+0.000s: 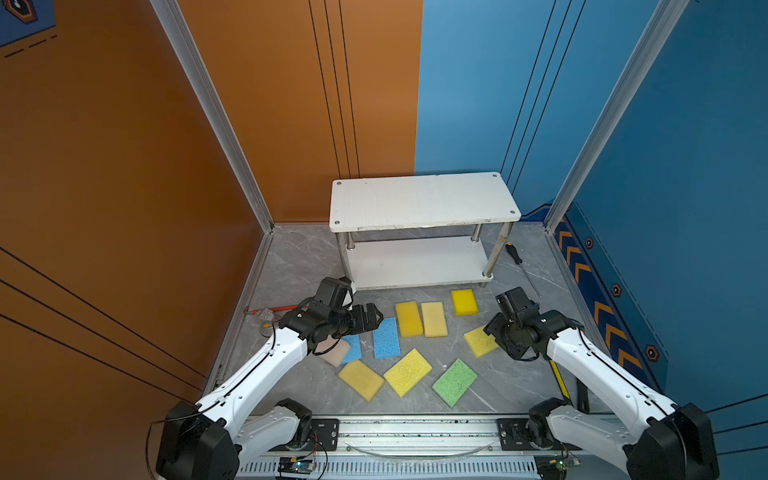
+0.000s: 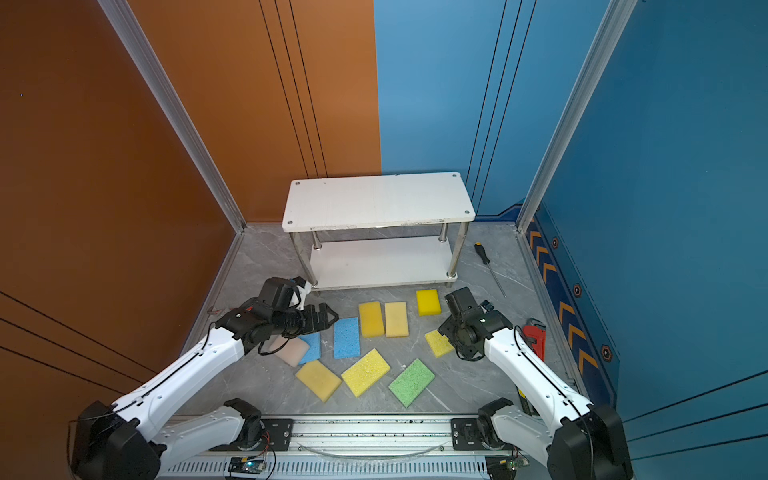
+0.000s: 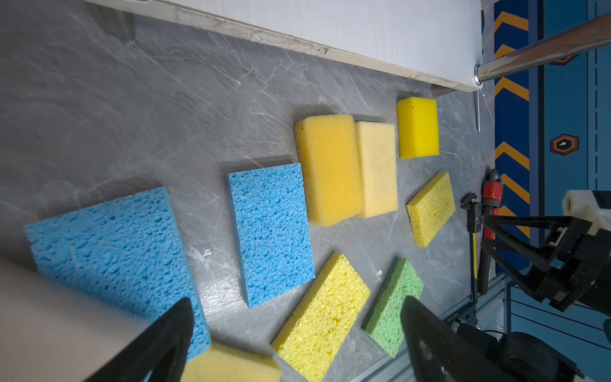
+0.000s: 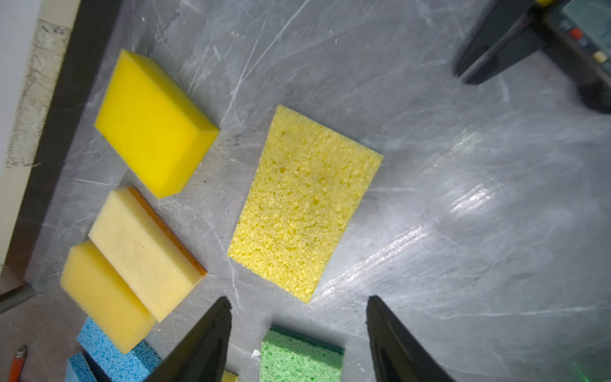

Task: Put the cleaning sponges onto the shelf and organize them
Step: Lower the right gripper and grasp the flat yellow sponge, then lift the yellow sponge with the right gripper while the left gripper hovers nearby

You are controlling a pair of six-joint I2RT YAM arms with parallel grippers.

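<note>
1. Table (image 1: pixel 299 257): grey marble-look top, carries everything.
2. Shelf (image 1: pixel 424 199) (image 2: pixel 378 199): two white boards on chrome posts, back centre in both top views.
3. Left gripper (image 1: pixel 372 318) (image 3: pixel 297 302): jaws wide apart, nothing between them. It hangs over the left blue sponge (image 1: pixel 353 348), tips by a corner of the second blue sponge (image 1: pixel 386 337).
4. Right gripper (image 4: pixel 297 299): jaws apart, gripping nothing. It sits above the right porous yellow sponge (image 4: pixel 305 201).
5. Sponges (image 1: pixel 408 372): ten, all but the whitish-pink one flat on the table in front of the shelf.
6. Row nearest the shelf: orange-yellow sponge (image 1: pixel 409 319), pale tan sponge (image 1: pixel 434 319) touching it, and bright yellow block (image 1: pixel 464 302) apart on the right.
7. Front row: dull yellow sponge (image 2: pixel 318 380), middle porous yellow sponge (image 2: pixel 365 372) and the green one, all skewed.
8. Whitish-pink sponge (image 1: pixel 337 353): resting on the left blue sponge, partly under the left arm.
9. Screwdriver (image 1: pixel 514 254): on the table, right of the shelf.
</note>
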